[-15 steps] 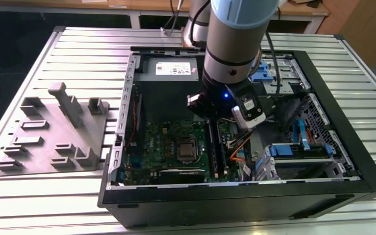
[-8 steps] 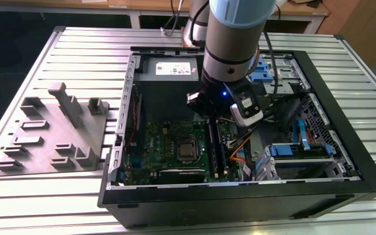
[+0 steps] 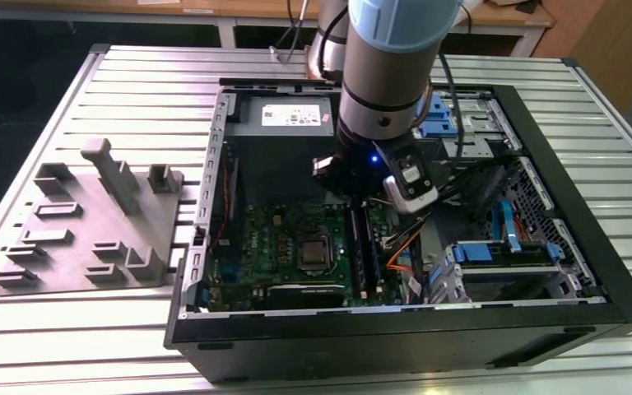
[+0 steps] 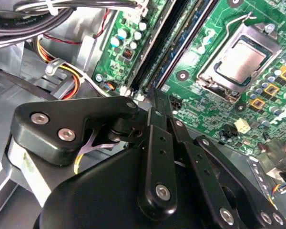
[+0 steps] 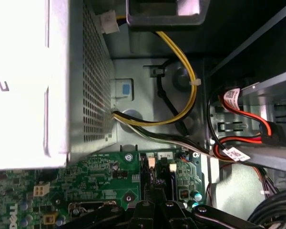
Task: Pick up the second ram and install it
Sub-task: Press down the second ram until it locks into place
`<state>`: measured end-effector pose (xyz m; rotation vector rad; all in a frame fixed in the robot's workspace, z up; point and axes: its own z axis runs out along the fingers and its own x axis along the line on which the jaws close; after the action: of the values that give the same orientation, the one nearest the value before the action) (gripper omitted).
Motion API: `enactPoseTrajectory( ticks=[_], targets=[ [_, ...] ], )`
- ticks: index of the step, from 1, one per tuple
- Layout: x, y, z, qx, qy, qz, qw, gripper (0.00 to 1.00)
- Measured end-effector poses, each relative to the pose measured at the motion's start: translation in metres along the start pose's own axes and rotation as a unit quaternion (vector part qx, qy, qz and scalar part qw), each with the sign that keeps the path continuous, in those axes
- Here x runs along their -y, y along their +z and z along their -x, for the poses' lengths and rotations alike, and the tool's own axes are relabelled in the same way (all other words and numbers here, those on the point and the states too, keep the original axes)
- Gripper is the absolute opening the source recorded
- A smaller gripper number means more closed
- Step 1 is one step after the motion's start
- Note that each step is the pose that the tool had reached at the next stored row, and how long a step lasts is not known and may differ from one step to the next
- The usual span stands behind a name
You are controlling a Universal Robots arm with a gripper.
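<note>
Black metal case (image 3: 592, 216) lying open on a slatted table (image 3: 63, 346), with a grey tray (image 3: 85, 239) of posts beside it on the exterior view's left. Reaches straight down into the case with the arm, setting the gripper (image 3: 351, 202) low over the green motherboard (image 3: 267, 239). Shows the fingers (image 4: 155, 143) drawn together to a narrow tip in the second wrist view, with no gap visible between them; they pinch nothing. Hangs that tip right at the far end of the long memory slots, just beside the CPU socket (image 4: 240, 62).

Finds the ram (image 3: 355, 247) as a dark thin stick standing on edge in the slot area, running away from under the gripper toward the case's front wall in the exterior view. Touching or just apart from the fingertips: cannot tell. Fully seated or not: cannot tell either.

Has a perforated power supply (image 5: 19, 95) close to the board's edge in the first wrist view, with yellow cables (image 5: 190, 95) looping past it.
</note>
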<state>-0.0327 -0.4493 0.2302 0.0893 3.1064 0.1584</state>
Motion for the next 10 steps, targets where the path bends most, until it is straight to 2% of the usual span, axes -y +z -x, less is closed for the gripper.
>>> enactPoseTrajectory(
  ticks=[4, 10],
  targets=[
    [-0.0014, 0.0053, -0.0003, 0.0000, 0.000, 0.0000, 1.0000, 0.10],
    [-0.0012, 0.0077, -0.0004, 0.0000, 0.000, 0.0001, 1.0000, 0.10]
  ],
)
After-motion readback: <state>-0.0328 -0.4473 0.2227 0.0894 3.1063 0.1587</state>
